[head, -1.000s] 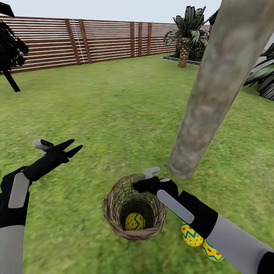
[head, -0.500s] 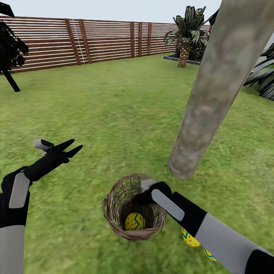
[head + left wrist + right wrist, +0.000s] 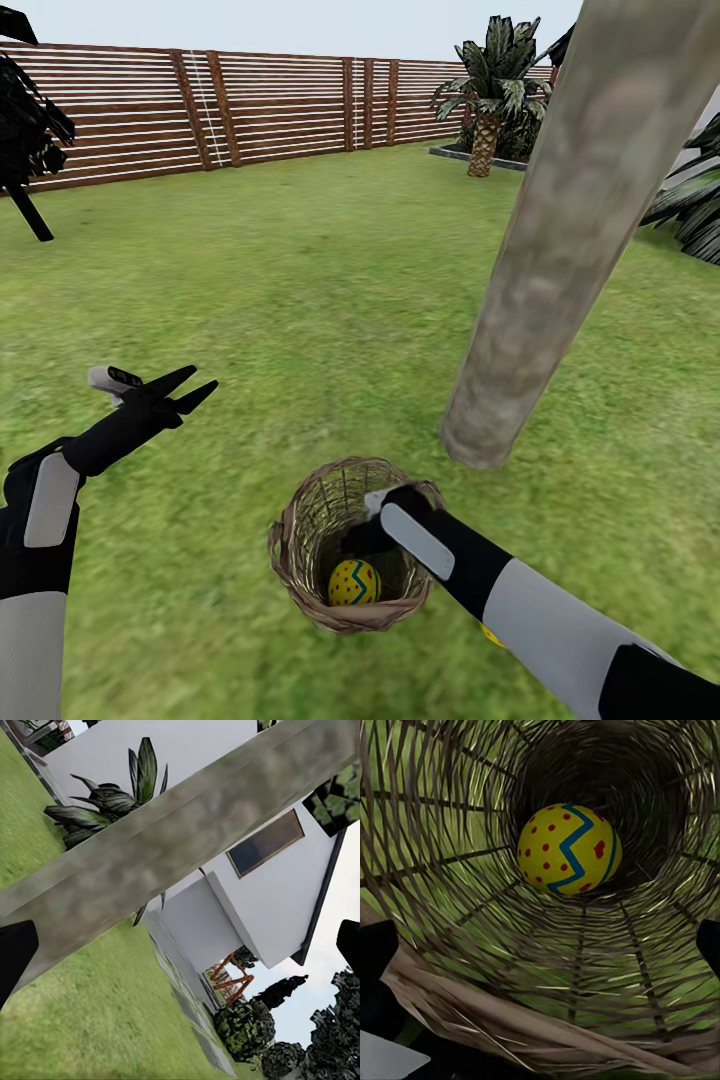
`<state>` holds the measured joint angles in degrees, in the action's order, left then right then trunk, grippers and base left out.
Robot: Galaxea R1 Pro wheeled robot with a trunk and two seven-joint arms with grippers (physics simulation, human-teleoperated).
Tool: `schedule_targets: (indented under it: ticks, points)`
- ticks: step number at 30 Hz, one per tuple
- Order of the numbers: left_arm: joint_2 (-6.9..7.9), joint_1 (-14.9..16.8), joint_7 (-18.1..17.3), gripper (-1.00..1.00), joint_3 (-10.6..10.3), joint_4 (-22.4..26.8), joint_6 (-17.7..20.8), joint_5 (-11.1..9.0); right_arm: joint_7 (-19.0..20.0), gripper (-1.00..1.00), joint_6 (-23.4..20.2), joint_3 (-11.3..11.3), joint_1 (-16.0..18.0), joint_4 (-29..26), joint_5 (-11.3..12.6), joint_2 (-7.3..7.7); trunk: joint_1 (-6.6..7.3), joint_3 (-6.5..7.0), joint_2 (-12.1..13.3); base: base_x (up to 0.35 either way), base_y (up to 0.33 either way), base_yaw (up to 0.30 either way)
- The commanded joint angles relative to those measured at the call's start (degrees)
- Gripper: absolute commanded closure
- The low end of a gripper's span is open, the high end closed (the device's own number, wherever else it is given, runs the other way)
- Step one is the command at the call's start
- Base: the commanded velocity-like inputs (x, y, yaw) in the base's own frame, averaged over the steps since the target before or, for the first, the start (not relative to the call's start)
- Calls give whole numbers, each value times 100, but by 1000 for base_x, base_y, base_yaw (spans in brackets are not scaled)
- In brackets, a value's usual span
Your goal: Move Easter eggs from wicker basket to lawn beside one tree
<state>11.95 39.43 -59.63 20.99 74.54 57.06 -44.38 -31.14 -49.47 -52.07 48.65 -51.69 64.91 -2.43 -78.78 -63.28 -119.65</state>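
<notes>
Your wicker basket (image 3: 352, 545) sits on the lawn (image 3: 330, 300) near you, just left of and nearer than the foot of the tree (image 3: 560, 240). One egg (image 3: 354, 583) lies in its bottom. Your right gripper (image 3: 362, 535) reaches in from the right, above that egg. Your left gripper (image 3: 182, 390) hangs over the grass well to the left. The fence (image 3: 200, 105) runs along the far side.

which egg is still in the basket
The red-dotted egg with a blue zigzag, at the basket's bottom. Another egg peeks out on the grass under the right arm.
</notes>
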Motion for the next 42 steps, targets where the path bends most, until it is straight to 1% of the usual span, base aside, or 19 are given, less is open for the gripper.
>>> schedule_targets:
  ticks: [1, 3, 4, 5, 6, 7, 12, 15, 17, 19, 20, 22, 23, 24, 26, 29, 36, 39, 42]
  points:
    - [0, 3, -15, -100, 2, -1, 24, -4, -60, -100, 39, -16, 5, 27, -6, -19, 1, -4, -2, 0, 0, 0]
    - [-3, 3, -16, -100, 2, -1, 21, -7, -59, -100, 71, -24, 8, 29, -174, -49, 1, -4, -2, 0, 0, 0]
    - [-6, 3, -15, -100, 2, -1, 20, -8, -59, -100, 78, -28, 10, 28, -315, -83, 1, -4, -2, 0, 0, 0]
    - [-7, 3, -15, -100, 2, -1, 19, -8, -59, -100, 80, -28, 10, 26, -369, -93, 1, -4, -2, 0, 0, 0]
    - [-8, 3, -14, -100, 2, 1, 20, -9, -59, -100, 84, -28, 12, -2, -584, -115, 1, -4, -2, 0, 0, 0]
    - [-8, 3, -14, -100, 2, 0, 18, -9, -59, -100, 85, -23, 13, -35, -704, -120, 1, -4, -2, 0, 0, 0]
    - [-17, 3, -14, -100, 2, -13, 15, 0, -75, -100, 76, -9, 13, -289, -815, -101, 1, -4, -2, 0, 0, 0]
    - [-24, 3, -7, -100, 2, -17, 9, 6, -78, -100, 48, 8, 19, -292, -790, -103, 1, -4, -2, 0, 0, 0]
    - [-26, 3, -6, -100, 2, -17, 8, 8, -94, -100, -23, 17, 136, -214, -772, -138, 1, -4, -2, 0, 0, 0]
    - [-26, 3, -5, -100, 2, -21, 8, 13, -105, -100, -153, 20, 362, 29, -753, -282, 1, -4, -2, 0, 0, 0]
    - [-26, 3, -2, -100, 2, -24, 7, 18, -91, -100, -247, 21, 541, 407, -745, -447, 1, -4, -2, 0, 0, 0]
    - [-26, 3, 2, -100, 2, -26, 7, 24, -62, -100, -314, 22, 792, 1105, -720, -660, 1, -4, -2, 0, 0, 0]
    - [-26, 3, 2, -100, 2, -27, 7, 24, -58, -100, -318, 22, 821, 1199, -713, -683, 1, -4, -2, 0, 0, 0]
    - [-26, 3, 3, -100, 2, -27, 7, 30, -48, -100, -318, 27, 889, 1420, -640, -724, 1, -4, -2, 0, 0, 0]
    - [-23, 3, 4, -100, 2, -27, 7, 33, -41, -100, -317, 24, 917, 1511, -517, -734, 1, -4, -2, 0, 0, 0]
    - [-22, 3, 10, -100, 2, -27, 7, 35, -41, -100, -321, 22, 933, 1564, -414, -741, 1, -4, -2, 0, 0, 0]
    - [-18, 3, 12, -100, 2, -27, 15, 36, -34, -100, -319, 22, 936, 1574, -365, -757, 1, -7, -2, 9, 0, 0]
    - [2, 3, 7, -100, 2, -27, 22, 35, -38, -100, -313, 19, 933, 1574, -220, -757, 1, -14, -2, 243, 0, 0]
    - [-1, 3, 5, -100, 2, -27, 17, 35, -38, -100, -313, 20, 928, 1581, -175, -757, 1, -23, -2, 318, 0, 0]
